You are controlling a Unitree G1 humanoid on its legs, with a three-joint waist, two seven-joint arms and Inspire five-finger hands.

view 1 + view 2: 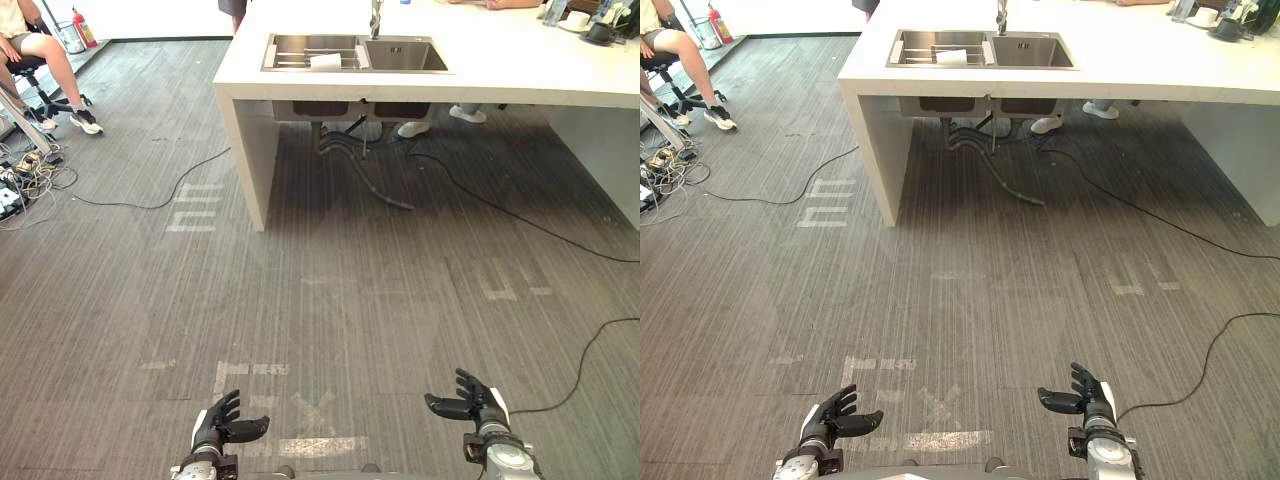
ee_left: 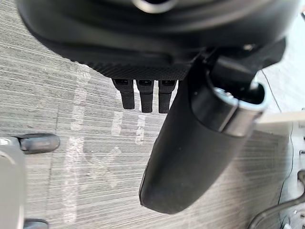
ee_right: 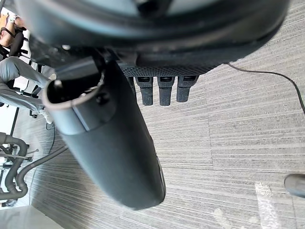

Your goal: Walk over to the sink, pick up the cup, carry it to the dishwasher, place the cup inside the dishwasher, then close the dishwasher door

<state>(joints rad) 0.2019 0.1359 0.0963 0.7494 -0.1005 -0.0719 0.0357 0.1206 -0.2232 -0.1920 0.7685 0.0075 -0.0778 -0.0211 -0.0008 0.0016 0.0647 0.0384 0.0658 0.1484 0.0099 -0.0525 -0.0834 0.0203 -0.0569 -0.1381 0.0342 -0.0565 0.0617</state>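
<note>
Far ahead, a steel double sink [image 1: 400, 55] is set into a white counter [image 1: 500, 70]. A small white thing, which looks like the cup [image 1: 325, 61], lies in the sink's left basin, and a tap [image 1: 376, 18] rises behind it. My left hand [image 1: 222, 422] and right hand [image 1: 470, 400] hover well above the grey floor, far short of the counter. Both are open and hold nothing. In the left wrist view the left hand's thumb [image 2: 190, 157] stands apart from straight fingers [image 2: 143, 98]. In the right wrist view the right hand's thumb [image 3: 114, 148] does the same.
A person sits on a chair [image 1: 40, 60] at the far left, by a red fire extinguisher [image 1: 84, 28] and a heap of cables [image 1: 25, 175]. Black cables [image 1: 500, 210] cross the floor by the counter. Shoes [image 1: 467, 113] show beyond it. Cups [image 1: 577, 20] stand at the counter's far right.
</note>
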